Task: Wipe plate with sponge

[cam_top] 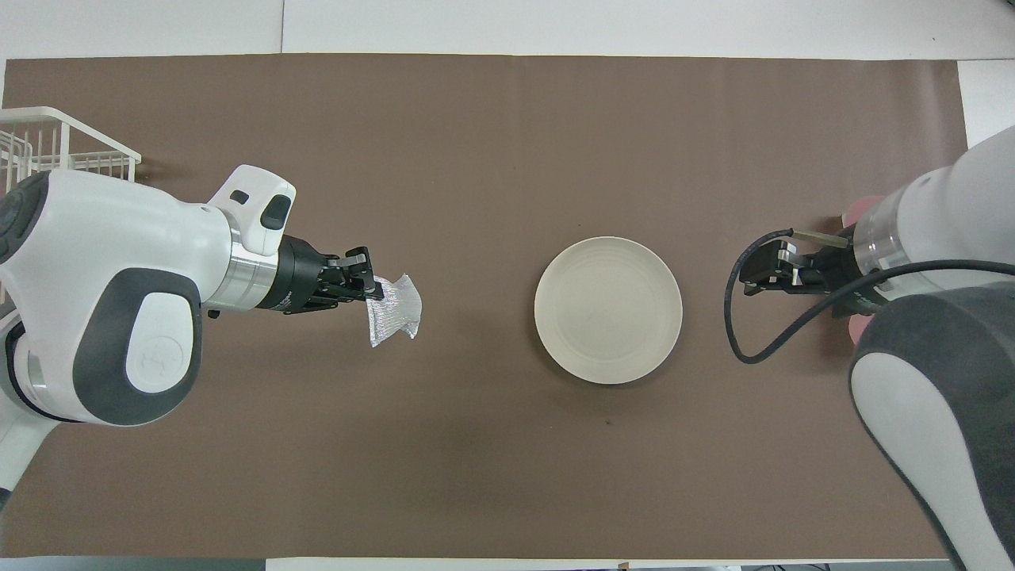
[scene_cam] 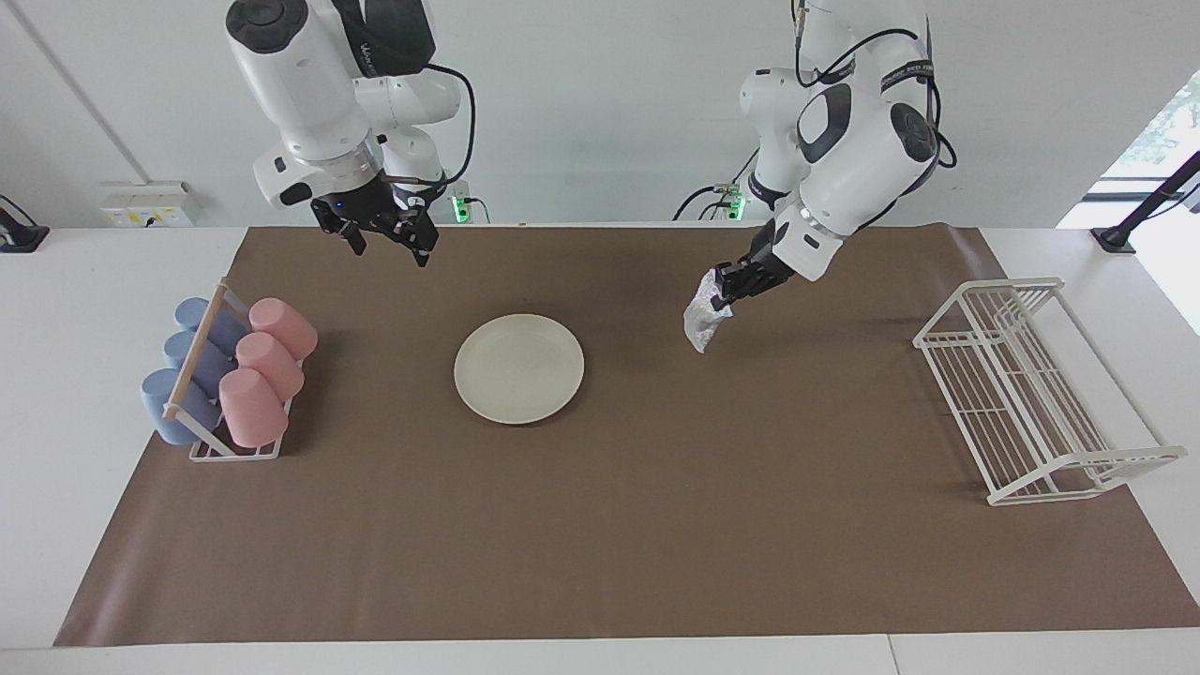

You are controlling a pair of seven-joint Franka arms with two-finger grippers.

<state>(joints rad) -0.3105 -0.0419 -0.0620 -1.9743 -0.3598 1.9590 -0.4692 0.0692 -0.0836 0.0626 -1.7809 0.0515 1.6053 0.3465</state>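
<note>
The silvery-grey glittery sponge [scene_cam: 703, 319] is pinched, dangling, by the closed left gripper [scene_cam: 722, 292], at the round cream plate's [scene_cam: 518, 367] three o'clock in the facing view, being carried away from the plate; the right gripper [scene_cam: 380, 236] is held open, empty.

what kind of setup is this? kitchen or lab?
Probably a lab bench staged as a dishwashing station: a brown mat over a white table, a rack of pink and blue cups, a white wire dish rack, a plate, bare walls and cabling.
</note>
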